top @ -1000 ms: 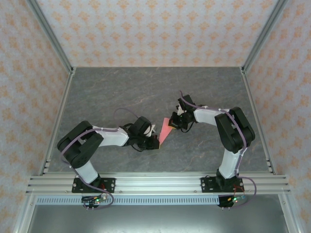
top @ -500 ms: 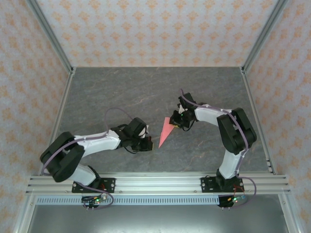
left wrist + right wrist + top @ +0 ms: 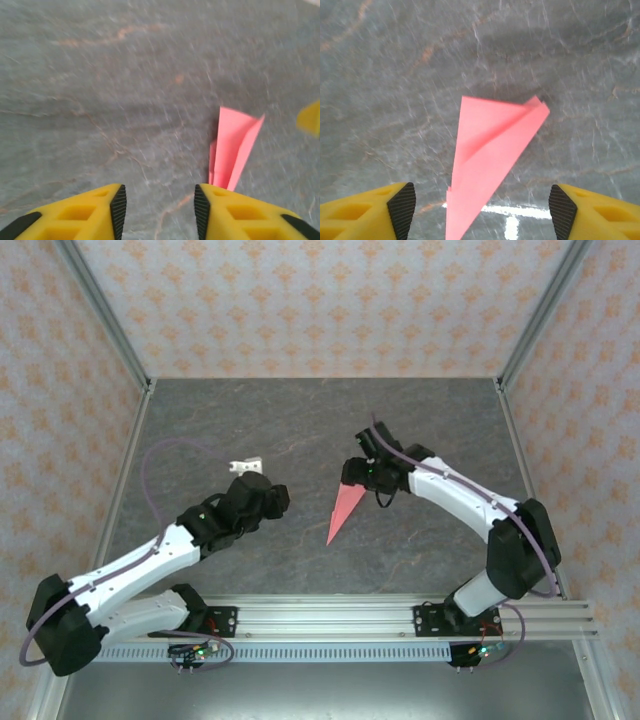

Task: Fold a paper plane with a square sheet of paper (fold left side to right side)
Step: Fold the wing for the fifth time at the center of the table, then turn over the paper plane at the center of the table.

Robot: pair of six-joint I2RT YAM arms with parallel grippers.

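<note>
Grey veined tabletop (image 3: 250,420), patterned walls (image 3: 320,300), pink paper plane (image 3: 343,510) flat, left tool (image 3: 160,205), right tool (image 3: 482,205), jaws apart.

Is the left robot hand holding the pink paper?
No, the paper plane lies on the table, well apart from the left gripper.

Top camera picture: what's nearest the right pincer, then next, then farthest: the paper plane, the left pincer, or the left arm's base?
1. paper plane, right beside the right pincer, mid-table.
2. left pincer, across on the left side.
3. left arm's base, at the near-left edge.
</note>
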